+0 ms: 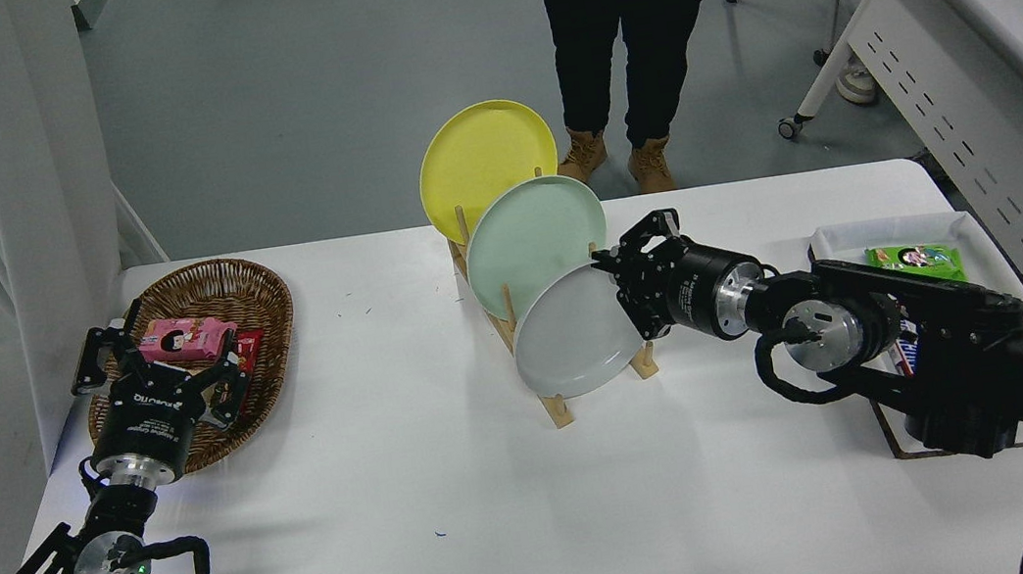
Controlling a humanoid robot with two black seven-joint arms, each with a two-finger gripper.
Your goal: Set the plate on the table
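Note:
The light grey plate (567, 334) stands on edge at the front of a wooden rack (555, 408), in the middle of the white table (459, 491). My right gripper (624, 297) is shut on the plate's right rim. The plate sits raised and shifted left in the rack. Behind it stand a mint-green plate (533, 240) and a yellow plate (480, 158). My left gripper (157, 368) is parked at the lower left over a basket, open and empty.
A wicker basket (261, 300) with snack packs sits at the left. A white tray (836, 239) with a green pack (915, 261) sits at the right, behind my right arm. A person's legs (625, 25) stand beyond the far edge.

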